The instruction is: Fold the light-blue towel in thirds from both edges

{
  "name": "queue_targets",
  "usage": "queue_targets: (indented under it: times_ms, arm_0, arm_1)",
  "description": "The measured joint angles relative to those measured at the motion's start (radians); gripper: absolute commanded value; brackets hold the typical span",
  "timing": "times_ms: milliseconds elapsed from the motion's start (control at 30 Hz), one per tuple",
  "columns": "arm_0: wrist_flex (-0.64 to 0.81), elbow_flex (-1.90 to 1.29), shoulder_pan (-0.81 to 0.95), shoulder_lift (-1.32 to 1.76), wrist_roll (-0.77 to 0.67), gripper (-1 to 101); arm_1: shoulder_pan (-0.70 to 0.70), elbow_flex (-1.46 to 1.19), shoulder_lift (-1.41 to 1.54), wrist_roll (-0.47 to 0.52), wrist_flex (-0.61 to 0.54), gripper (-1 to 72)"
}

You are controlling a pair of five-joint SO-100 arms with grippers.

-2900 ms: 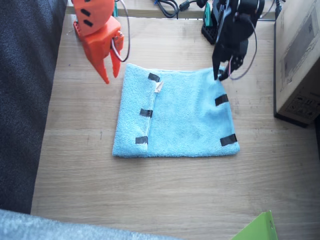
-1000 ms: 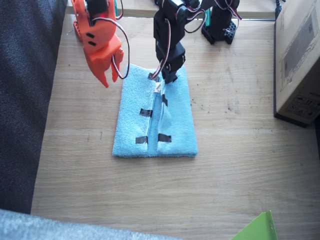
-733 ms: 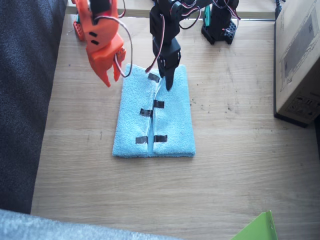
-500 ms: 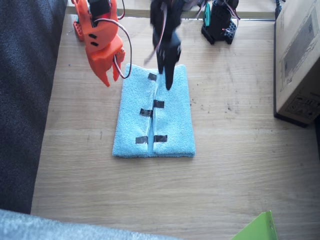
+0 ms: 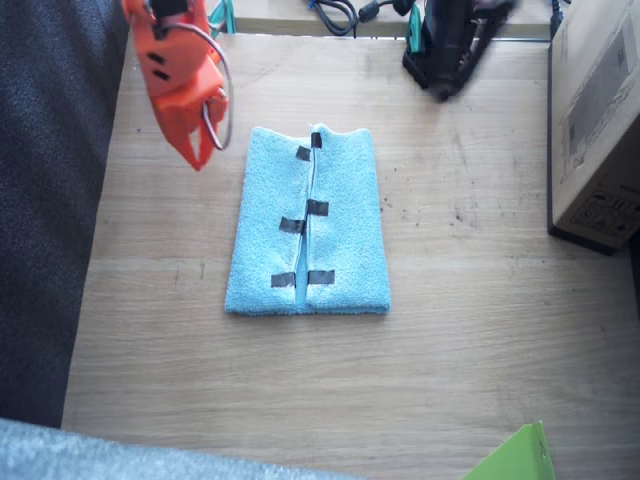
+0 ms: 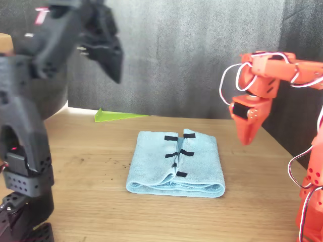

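Though soft, limp, light, handle light-blue towel point(image 5: 308, 225) by taped edges point(image 5: 305, 215). Right claw point(image 5: 197, 150) at 10 o'clock: empty, apparently closed. Towel: table point(image 5: 480, 330) centre, folded. Left claw point(image 6: 112, 63): blurred, state indeterminate.

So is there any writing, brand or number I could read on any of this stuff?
None is readable.
Cardboard box: a grey printed label, too blurred to read.
Light-blue towel: only plain black tape strips, no text.
Left arm: a small pink-white mark, blurred.
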State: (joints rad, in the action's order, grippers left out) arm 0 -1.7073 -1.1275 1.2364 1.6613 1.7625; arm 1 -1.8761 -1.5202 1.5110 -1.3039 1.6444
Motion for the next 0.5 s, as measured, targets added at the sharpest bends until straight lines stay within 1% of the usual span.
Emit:
queue_targets:
  times_ms: [133, 233, 367, 500]
  arm_0:
    - [0.304, -0.535, 0.175, 0.290, -0.041, 0]
    - [0.459, -0.851, 0.287, 0.457, -0.071, 0]
    - [0.551, -1.158, 0.348, 0.683, -0.135, 0]
    - [0.571, -1.402, 0.357, 0.954, -0.190, 1]
  arm_1:
    - [0.091, -0.209, 0.227, 0.012, -0.127, 0.0]
    - [0.166, -0.390, 0.382, 0.038, -0.219, -0.1]
    - [0.225, -0.655, 0.618, 0.054, -0.347, -0.1]
    - [0.284, -0.877, 0.890, 0.041, -0.433, -0.1]
